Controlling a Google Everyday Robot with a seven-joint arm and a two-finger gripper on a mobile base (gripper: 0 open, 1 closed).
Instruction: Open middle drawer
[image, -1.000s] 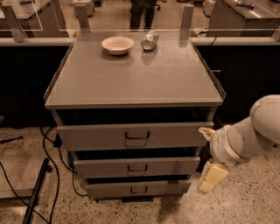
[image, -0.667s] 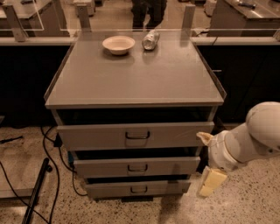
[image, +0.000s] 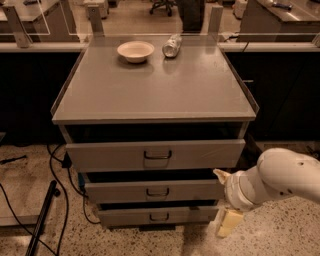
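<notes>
The middle drawer (image: 120, 191) is the second of three grey fronts in the metal cabinet, with a small dark loop handle (image: 157, 192) at its centre. A dark gap shows above its front. My gripper (image: 223, 198) is at the right end of this drawer front, low beside the cabinet's right side. Its cream fingers stand wide apart, one fingertip (image: 219, 173) at the drawer's top right corner and the other (image: 228, 222) down by the lowest drawer. It holds nothing. The white arm (image: 285, 175) comes in from the right.
The taller top drawer (image: 100, 155) and the lowest drawer (image: 125, 216) flank the middle one. A white bowl (image: 135, 50) and a lying can (image: 172, 46) sit on the cabinet top. Cables (image: 55, 190) and a dark pole (image: 42, 220) lie on the floor at the left.
My gripper has moved down and a little left, from beside the top drawer's right end to beside the middle drawer's right end. The drawers have not moved.
</notes>
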